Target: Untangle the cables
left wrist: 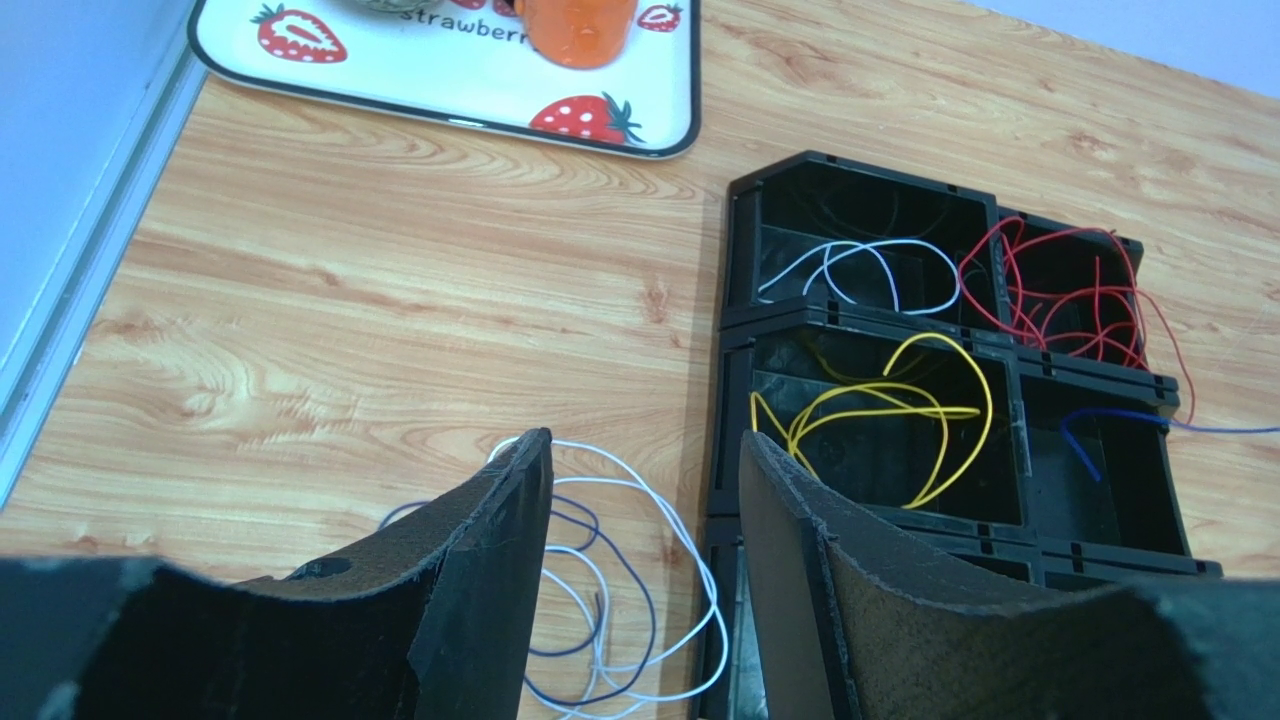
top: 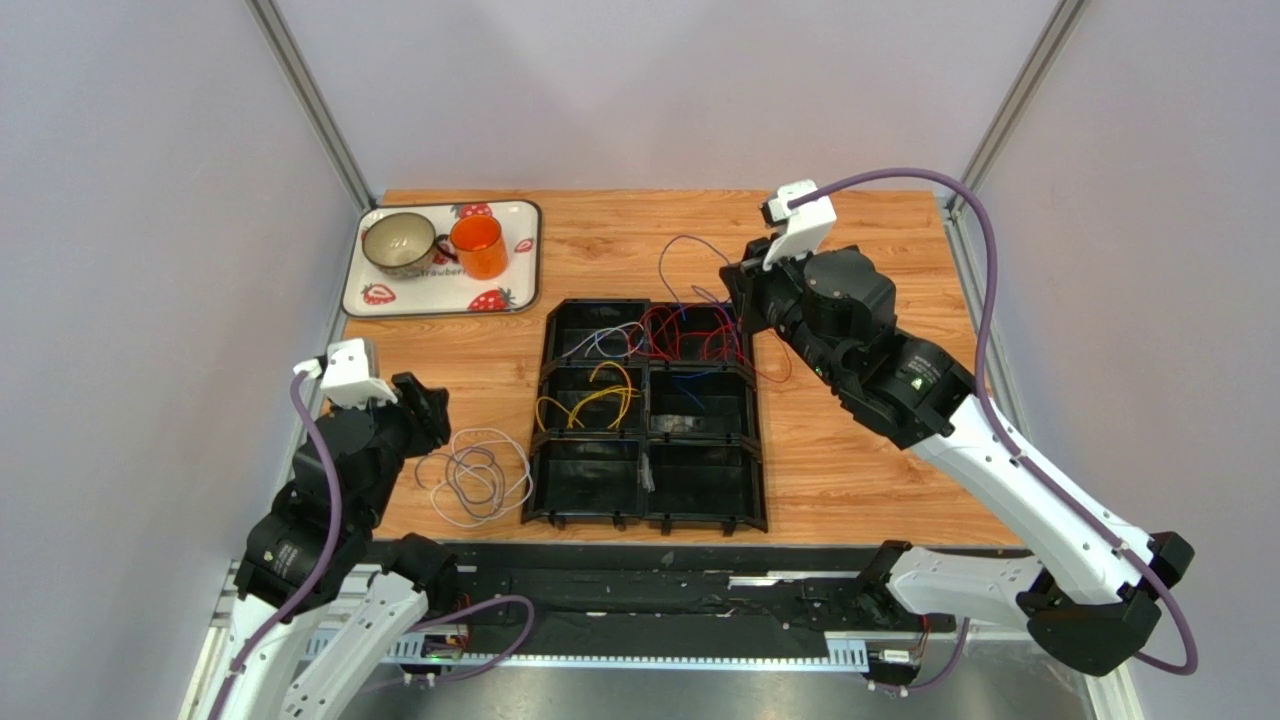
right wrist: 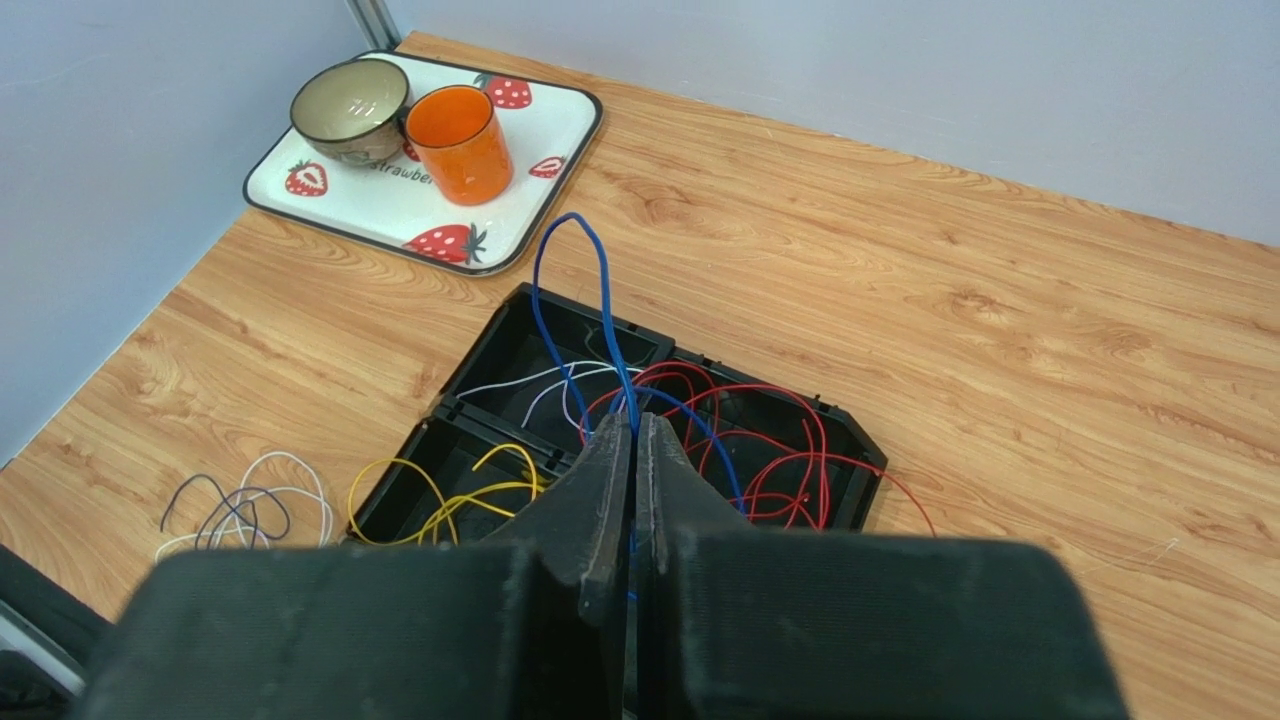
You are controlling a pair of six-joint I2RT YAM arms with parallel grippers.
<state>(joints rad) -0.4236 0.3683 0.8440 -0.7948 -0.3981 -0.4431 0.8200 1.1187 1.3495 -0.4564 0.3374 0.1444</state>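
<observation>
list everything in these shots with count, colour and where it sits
table: 1, wood, under everything
tray: 1, white with strawberries, back left
bowl: 1, beige, on tray
cup: 1, orange, on tray beside bowl
organizer: 1, black, six compartments, centre
white cables: count unclear, back-left compartment
red cables: several, back-right compartment
yellow cables: several, middle-left compartment
blue cable: 1, rising from organizer
coil: 1, white and dark strands, left of organizer
left gripper: black, open, near coil
right gripper: black, shut on blue cable
</observation>
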